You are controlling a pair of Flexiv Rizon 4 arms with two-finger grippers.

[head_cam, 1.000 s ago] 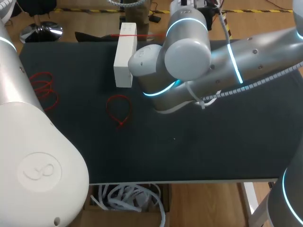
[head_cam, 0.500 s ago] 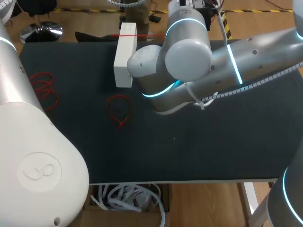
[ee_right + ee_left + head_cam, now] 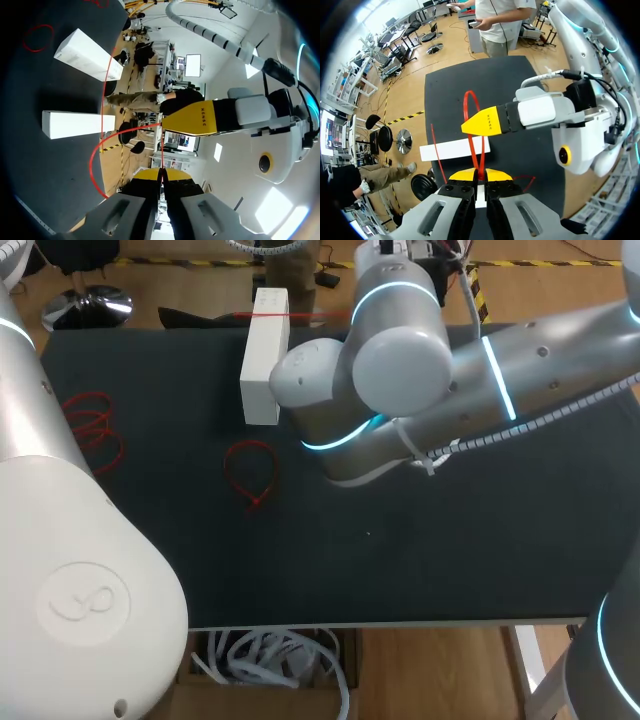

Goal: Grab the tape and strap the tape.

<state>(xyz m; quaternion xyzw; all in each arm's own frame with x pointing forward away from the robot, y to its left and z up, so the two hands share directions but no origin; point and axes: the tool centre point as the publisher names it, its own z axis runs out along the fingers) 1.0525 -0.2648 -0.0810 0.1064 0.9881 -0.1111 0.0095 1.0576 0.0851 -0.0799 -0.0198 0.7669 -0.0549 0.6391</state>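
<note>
A thin red strap is bent into a loop above the table. My left gripper is shut on one part of it. My right gripper pinches the strap just ahead of the left one. In the right wrist view my right gripper is shut on the red strap, and the left gripper is close ahead of it. In the head view the right arm hides both grippers, and only a short red piece of strap shows at the table's far edge.
A long white box lies at the back of the black table. A tied red loop lies in front of it. More red straps lie at the left. The right wrist view shows two white boxes.
The right arm has shifted very slightly to the right. Nothing else differs.
</note>
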